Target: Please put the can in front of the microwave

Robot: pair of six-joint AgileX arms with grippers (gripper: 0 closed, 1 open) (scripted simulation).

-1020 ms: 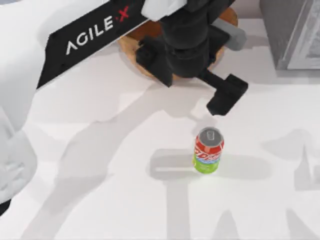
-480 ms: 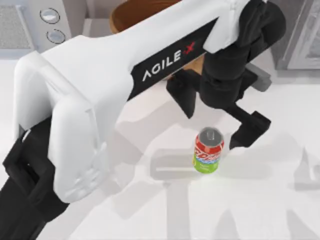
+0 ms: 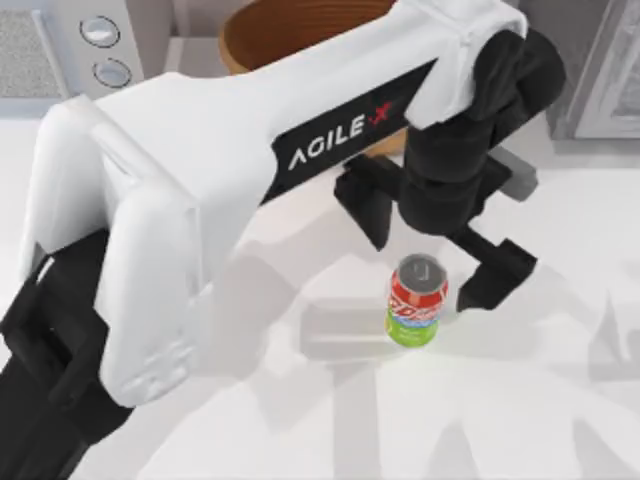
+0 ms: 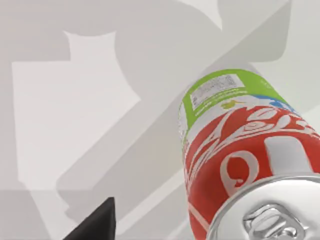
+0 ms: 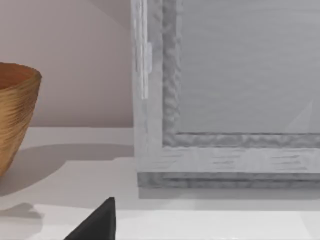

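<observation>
White worktop [image 3: 520, 420]: my left gripper [image 3: 428, 235] hangs wide open above the upright can [image 3: 417, 300], holding nothing, pre-grasp; next I'd descend, close, carry toward the microwave [image 3: 60, 45].

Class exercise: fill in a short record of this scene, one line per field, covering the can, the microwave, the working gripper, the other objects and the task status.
can: upright on the table, red, blue and green can
microwave: microwave at the top view's far left
left gripper: left gripper open, fingers either side of the can, not yet closed
other objects: brown bowl, darker appliance
status: can not moved yet
</observation>
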